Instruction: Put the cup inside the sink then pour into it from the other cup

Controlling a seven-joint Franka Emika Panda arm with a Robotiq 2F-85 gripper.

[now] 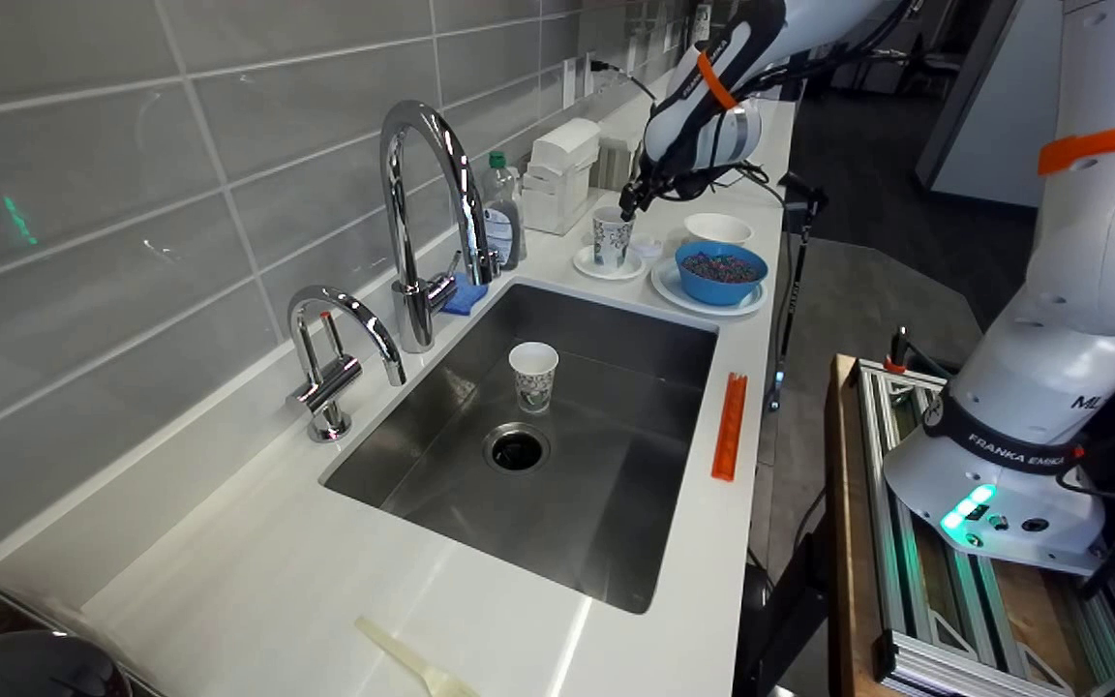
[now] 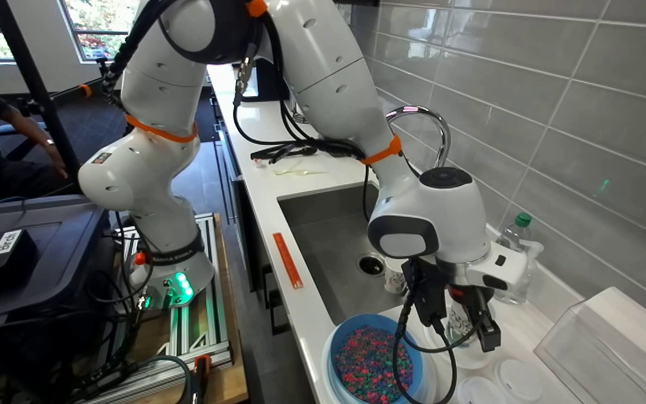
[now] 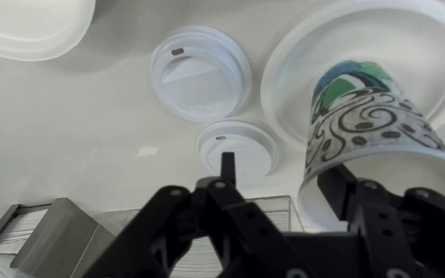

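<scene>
My gripper [image 3: 279, 170] stands part-spread, holding nothing, its fingers astride the wall of the swirl-patterned cup [image 3: 361, 127] on a white plate [image 3: 411, 50]. The matching cup [image 1: 533, 379] stands upright in the sink [image 1: 587, 494]; I should pinch gently and squarely, as the thin wall could buckle.

Your gripper [image 3: 280, 170], one finger at the mouth of the patterned cup [image 3: 365, 119]
Your fingers stand apart: beyond the other, a near lid [image 3: 249, 154] and a far lid [image 3: 203, 85]; beyond this one, a white plate [image 3: 419, 58] around the cup's base.
</scene>
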